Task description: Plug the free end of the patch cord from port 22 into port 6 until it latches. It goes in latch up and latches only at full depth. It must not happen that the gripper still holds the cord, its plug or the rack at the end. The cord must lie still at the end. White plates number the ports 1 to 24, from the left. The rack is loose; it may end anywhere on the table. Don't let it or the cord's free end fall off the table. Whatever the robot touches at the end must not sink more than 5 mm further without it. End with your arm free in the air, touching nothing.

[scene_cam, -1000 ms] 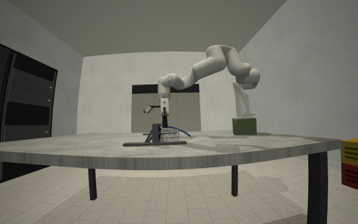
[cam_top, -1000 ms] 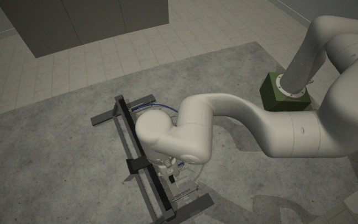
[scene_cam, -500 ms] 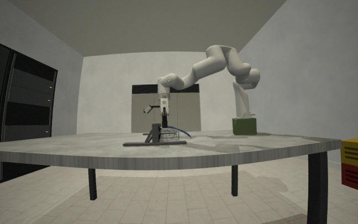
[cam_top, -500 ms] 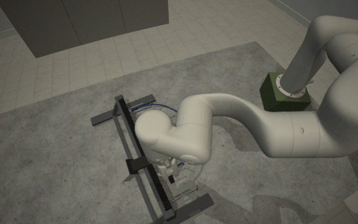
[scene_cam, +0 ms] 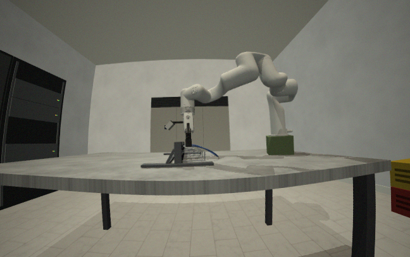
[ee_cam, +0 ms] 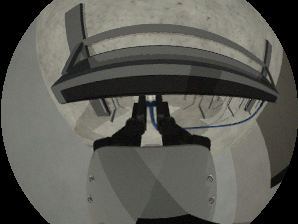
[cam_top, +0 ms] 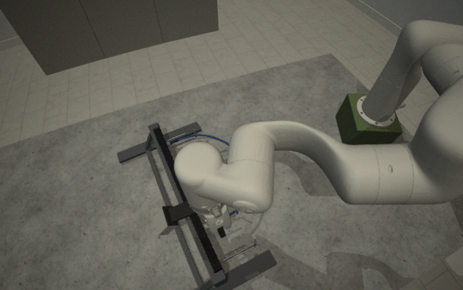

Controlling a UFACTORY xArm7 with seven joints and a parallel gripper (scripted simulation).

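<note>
Hanging straight down over the dark grey metal patch-panel rack (cam_top: 161,141) near the lower centre of the top view, the white seven-joint arm (cam_top: 307,151) is pointing its dark two-fingered claw (ee_cam: 152,121) at the rack's port side. The claw is clenching on the free end of the thin blue patch cord (ee_cam: 220,124), and in the wrist view a pale plug with a short blue tail is showing between the two dark fingers, just below the rack's long front bar; which port it is facing cannot be told. From there the cord is trailing toward the right of the wrist frame, and in the top view it is arching out near the rack's upper end. The rack is standing on its flat feet on the mottled grey table (scene_cam: 95,177), left of the green block base (scene_cam: 286,149) that is carrying the arm.
</note>
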